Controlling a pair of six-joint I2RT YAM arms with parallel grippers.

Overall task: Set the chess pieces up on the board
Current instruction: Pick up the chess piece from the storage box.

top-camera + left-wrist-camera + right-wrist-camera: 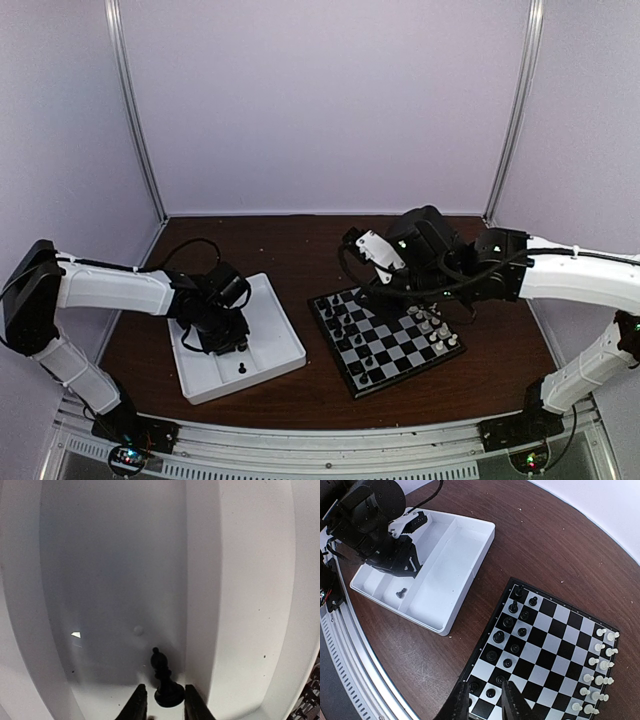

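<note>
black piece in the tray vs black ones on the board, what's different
The tray piece stands alone in a tray compartment; the board pieces line two rows along a board edge. The tray piece rests on plain white, the board pieces on checkered squares. Both black, tiny.

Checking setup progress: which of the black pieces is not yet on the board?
The lone black piece in the white tray. It is the only one there; every other black piece except the bishop in my left gripper already sits on the board, opposite the white ones.
</note>
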